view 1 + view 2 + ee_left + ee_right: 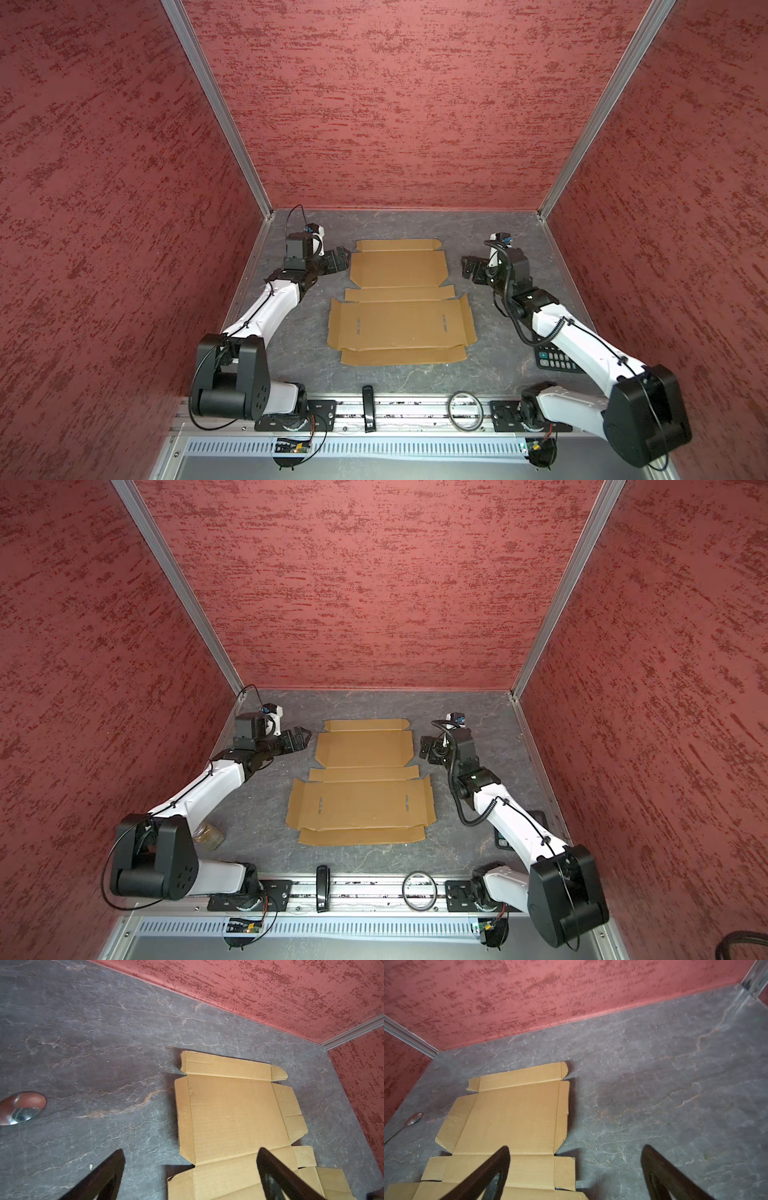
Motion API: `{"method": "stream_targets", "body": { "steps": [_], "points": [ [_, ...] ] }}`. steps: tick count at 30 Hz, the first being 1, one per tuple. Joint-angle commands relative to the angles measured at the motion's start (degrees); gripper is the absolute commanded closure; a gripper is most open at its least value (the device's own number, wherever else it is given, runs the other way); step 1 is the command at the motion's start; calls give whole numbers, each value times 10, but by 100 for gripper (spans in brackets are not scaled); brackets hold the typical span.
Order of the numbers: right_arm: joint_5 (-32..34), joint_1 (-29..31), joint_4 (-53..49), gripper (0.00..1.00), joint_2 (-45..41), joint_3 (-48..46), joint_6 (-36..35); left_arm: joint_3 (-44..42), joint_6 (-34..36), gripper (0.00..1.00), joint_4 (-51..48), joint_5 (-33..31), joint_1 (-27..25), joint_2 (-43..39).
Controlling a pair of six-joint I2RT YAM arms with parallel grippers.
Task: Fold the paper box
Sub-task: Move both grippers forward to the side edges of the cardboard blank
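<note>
The paper box (399, 303) (361, 783) lies as a flat brown cardboard sheet with flaps, creases and two slots in the middle of the grey table. My left gripper (343, 259) (301, 737) hovers open just off the sheet's far left edge, touching nothing. In the left wrist view the gripper (191, 1151) straddles that edge of the paper box (234, 1118). My right gripper (467, 268) (424, 750) stands open off the far right edge. In the right wrist view this gripper (576, 1147) has one finger over the paper box (512, 1118) and nothing between its fingers.
A dark calculator (555, 359) lies under the right arm. A black device (368, 409) and a ring (465, 409) rest on the front rail. A jar (210, 835) stands near the left arm. A spoon (20, 1108) lies by the left wall. Red walls enclose three sides.
</note>
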Motion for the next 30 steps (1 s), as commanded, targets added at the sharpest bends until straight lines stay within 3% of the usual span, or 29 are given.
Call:
{"method": "stream_targets", "body": {
  "steps": [1,6,8,12,17,25,30],
  "points": [
    [8,31,-35,1,20,28,27,27,11,1,-51,11,-6,29],
    [38,61,-44,1,25,26,52,33,3,0,-60,41,-7,62],
    [17,60,-3,1,12,-4,62,44,1,0,-70,53,-8,79],
    [2,54,64,1,-29,-58,94,67,1,9,-90,72,-13,107],
    [3,55,-12,1,-4,-18,81,91,0,16,-111,73,-28,139],
    [-33,62,-24,8,22,2,79,111,-9,22,-121,54,-33,193],
    [-46,64,-15,11,34,9,78,133,-15,33,-124,58,-34,229]
  ]
}}
